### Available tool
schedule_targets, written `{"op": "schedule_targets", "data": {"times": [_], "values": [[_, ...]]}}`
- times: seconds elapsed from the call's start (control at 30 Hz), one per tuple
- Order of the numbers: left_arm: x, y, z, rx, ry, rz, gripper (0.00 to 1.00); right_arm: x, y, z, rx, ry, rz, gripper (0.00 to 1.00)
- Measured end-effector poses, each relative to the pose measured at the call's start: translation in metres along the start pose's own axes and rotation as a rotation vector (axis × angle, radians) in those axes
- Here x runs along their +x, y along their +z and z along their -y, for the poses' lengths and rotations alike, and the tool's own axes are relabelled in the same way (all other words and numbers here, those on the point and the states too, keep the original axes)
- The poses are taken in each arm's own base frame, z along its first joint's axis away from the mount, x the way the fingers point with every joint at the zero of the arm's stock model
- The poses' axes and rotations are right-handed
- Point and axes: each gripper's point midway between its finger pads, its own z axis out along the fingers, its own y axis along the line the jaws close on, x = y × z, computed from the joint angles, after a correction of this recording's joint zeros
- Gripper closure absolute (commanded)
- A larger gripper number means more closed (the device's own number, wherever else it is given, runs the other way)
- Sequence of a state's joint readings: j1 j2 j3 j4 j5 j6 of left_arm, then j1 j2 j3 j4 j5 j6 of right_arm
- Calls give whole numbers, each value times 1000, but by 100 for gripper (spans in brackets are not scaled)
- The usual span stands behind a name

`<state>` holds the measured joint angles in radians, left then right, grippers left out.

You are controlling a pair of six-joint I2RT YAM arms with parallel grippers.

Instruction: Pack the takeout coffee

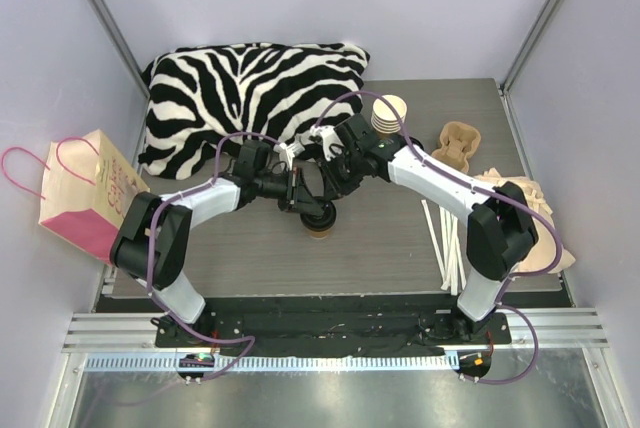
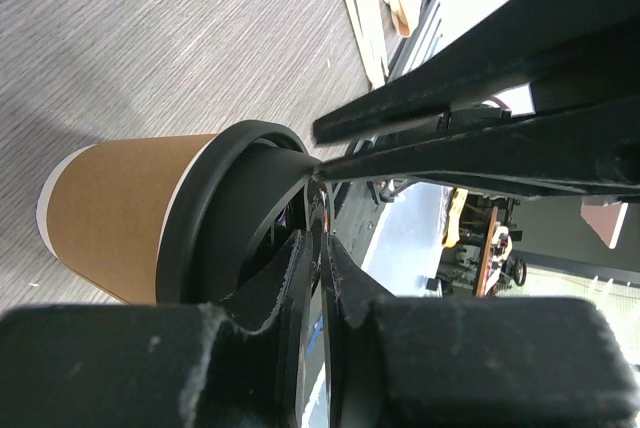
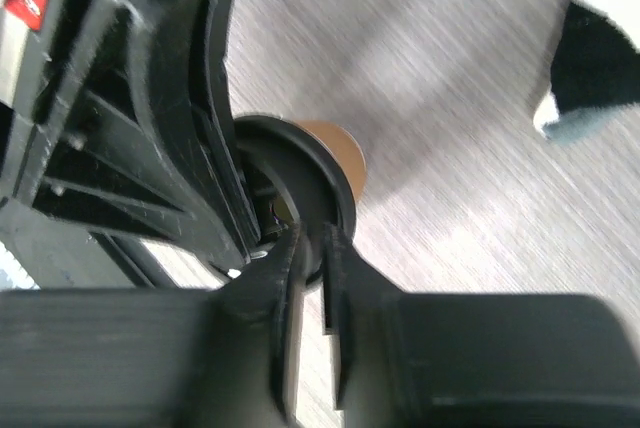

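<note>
Overhead, a grey wood-grain table [image 1: 400,248] sits boxed in by pale walls, with a zebra pillow [image 1: 250,98] at the back. At far left stands a pink paper bag [image 1: 85,198] (its inside hidden). A stack of cups [image 1: 390,113] and a cardboard carrier [image 1: 455,145] sit back right. Mid-table the takeout coffee [image 1: 320,226] stands upright, lid up, long axis vertical. The left gripper [image 2: 319,238] pinches its lid rim. The right gripper [image 3: 312,238] is a slit apart at the rim; I cannot tell whether it grips.

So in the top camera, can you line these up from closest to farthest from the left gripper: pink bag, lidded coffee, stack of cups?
1. takeout coffee, right at the left gripper, mid-table.
2. stack of cups, back right.
3. pink bag, far left edge.
</note>
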<state>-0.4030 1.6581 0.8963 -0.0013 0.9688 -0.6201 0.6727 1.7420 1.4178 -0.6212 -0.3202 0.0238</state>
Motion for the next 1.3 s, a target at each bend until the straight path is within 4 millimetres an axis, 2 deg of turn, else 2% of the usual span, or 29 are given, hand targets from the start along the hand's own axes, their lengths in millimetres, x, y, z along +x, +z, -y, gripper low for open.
{"op": "schedule_targets", "data": {"times": [0.1,0.43,0.5,0.6,0.77,1.0,1.3], "values": [[-1,-1,-1,-2,-5,2,86,2,-7,1,1,17,-19,68],[-1,-1,-2,-3,-9,2,86,0,-50,-25,-51,47,56,69],[-1,-1,-2,-3,-10,1,86,1,-48,-28,-57,44,55,71],[-1,-1,-2,0,-12,-1,86,10,-34,-27,-61,47,19,76],[-2,-2,-2,0,-16,-1,86,39,-1,-18,-58,82,-74,80],[-3,-2,-2,0,-19,1,85,36,-3,-17,-56,85,-62,80],[-12,-4,3,-12,-7,15,76,28,-12,-9,-32,82,-59,79]]}}
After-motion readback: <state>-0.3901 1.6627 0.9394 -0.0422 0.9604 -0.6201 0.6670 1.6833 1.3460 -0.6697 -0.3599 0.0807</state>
